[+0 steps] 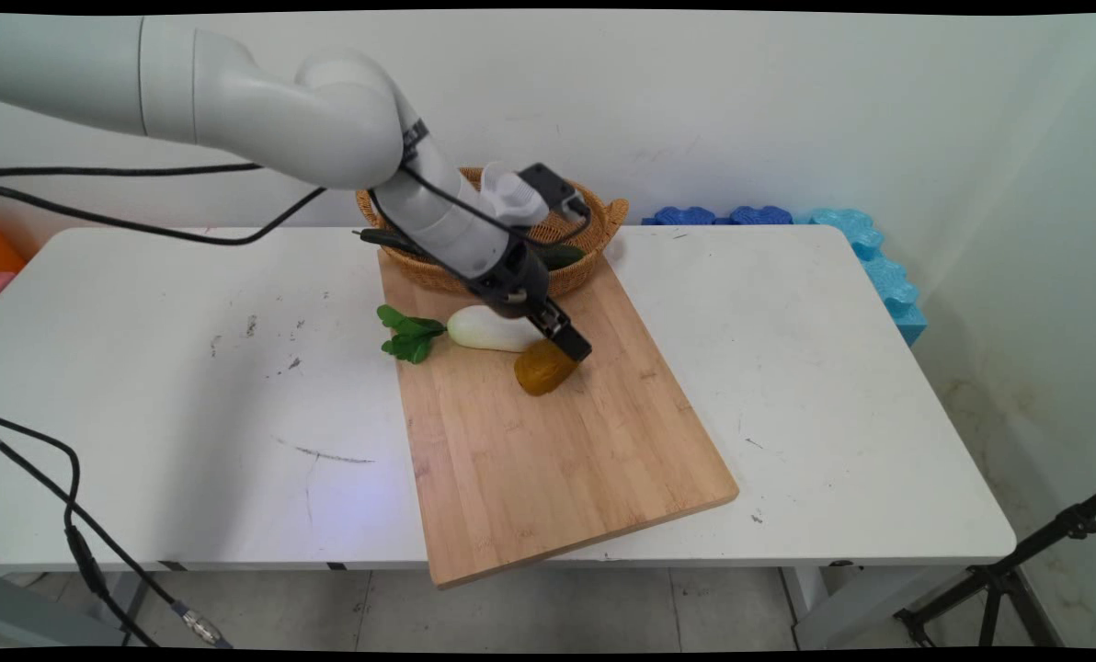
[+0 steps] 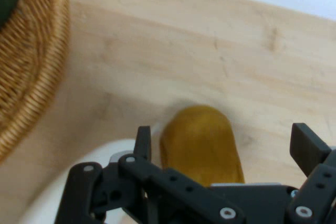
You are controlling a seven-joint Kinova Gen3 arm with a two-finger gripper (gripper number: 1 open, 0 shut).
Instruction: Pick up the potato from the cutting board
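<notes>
A brownish-yellow potato-like piece (image 1: 541, 370) lies on the wooden cutting board (image 1: 548, 460). My gripper (image 1: 568, 351) is down at it, open. In the hand view the piece (image 2: 202, 148) lies between the left finger (image 2: 143, 141), which is close beside it, and the right finger (image 2: 307, 145), which stands well apart. Just left of it lies a white radish (image 1: 488, 328) with green leaves (image 1: 407, 334), the leaves at the board's left edge. The radish (image 2: 47, 203) shows as a white shape at the lower left of the hand view.
A wicker basket (image 1: 594, 241) stands at the board's far end, with a green cucumber (image 1: 562, 256) in it; its rim (image 2: 31, 66) fills the hand view's left. Blue foam pieces (image 1: 870, 248) lie along the table's back right edge. Black cables hang at the left.
</notes>
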